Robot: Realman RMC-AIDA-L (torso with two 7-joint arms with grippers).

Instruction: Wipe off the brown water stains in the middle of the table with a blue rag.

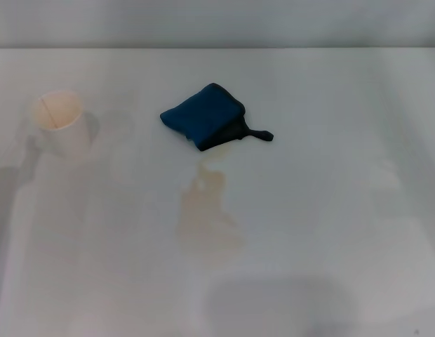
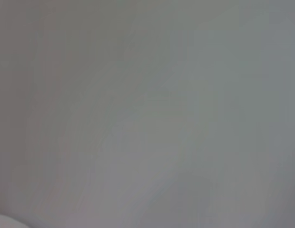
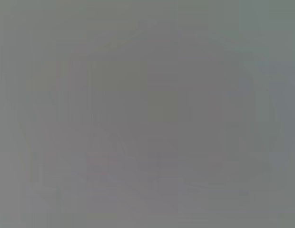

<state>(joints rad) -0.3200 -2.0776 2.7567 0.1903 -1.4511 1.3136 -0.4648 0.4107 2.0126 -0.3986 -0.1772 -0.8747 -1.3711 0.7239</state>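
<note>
The blue rag [image 1: 207, 116] lies crumpled on the white table [image 1: 330, 210] behind the middle, its black loop tag pointing right. The brown water stains [image 1: 207, 214] spread just in front of the rag, a pale tan blob with a thin tail reaching up toward the cloth. Neither gripper shows in the head view. Both wrist views show only a plain grey surface, with none of the task's things in them.
A white paper cup [image 1: 59, 123] stands upright at the back left of the table. Grey shadows lie at the front middle and along the left edge. The table's far edge runs along the top.
</note>
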